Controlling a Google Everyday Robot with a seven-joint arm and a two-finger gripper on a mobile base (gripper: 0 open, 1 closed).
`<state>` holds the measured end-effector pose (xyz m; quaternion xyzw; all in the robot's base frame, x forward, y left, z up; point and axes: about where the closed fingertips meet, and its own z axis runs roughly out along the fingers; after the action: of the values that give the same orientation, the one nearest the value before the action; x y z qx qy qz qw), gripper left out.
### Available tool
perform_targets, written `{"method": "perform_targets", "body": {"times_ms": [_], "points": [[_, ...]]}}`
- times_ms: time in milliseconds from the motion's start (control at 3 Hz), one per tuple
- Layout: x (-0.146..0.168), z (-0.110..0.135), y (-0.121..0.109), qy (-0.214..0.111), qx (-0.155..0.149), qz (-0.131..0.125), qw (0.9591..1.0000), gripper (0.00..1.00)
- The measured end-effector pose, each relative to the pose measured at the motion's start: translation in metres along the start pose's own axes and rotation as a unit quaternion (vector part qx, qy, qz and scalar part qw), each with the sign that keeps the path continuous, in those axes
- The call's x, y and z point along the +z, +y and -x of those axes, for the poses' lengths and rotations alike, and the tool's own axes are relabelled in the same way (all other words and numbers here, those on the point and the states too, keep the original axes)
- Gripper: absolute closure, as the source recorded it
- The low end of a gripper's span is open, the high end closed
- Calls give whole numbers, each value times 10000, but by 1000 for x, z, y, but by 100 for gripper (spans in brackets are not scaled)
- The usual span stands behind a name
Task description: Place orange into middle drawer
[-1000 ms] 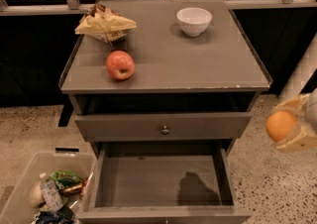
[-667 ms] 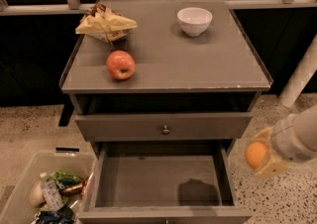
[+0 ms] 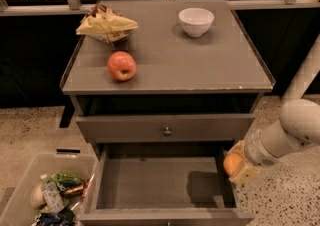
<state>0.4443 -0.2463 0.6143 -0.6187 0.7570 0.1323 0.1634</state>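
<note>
My jaws are clamped on the orange [image 3: 232, 164], holding it at the right wall of the open middle drawer [image 3: 150, 185], about level with its rim. I judge it light, firm and smooth-skinned, likely to roll once freed, so a grip across its widest girth suits it.

Cabinet top [image 3: 200, 65]: white bowl [image 3: 196, 21] at 1 o'clock, upright. Crumpled yellow snack bag [image 3: 106, 24] at 10 o'clock. Red-yellow apple [image 3: 121, 66] at 8 o'clock, near the bag, apart from it. Closed drawer front [image 3: 125, 129] below, round knob [image 3: 167, 131] centred. Clear plastic bin [image 3: 30, 170] of mixed packaging on speckled floor [image 3: 35, 125], 7 o'clock of frame. Gripper [image 3: 236, 166] at 4 o'clock, clasping the orange [image 3: 230, 163].
</note>
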Motion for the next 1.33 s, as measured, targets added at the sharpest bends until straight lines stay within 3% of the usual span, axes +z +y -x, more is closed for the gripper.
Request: {"method": "perform_targets", "body": {"times_ms": [667, 1000, 1333], "points": [[12, -4, 2, 79, 7, 82, 9999, 100], [49, -17, 21, 546, 16, 361, 9979, 100], [92, -35, 64, 740, 395, 581, 9948, 100]]}}
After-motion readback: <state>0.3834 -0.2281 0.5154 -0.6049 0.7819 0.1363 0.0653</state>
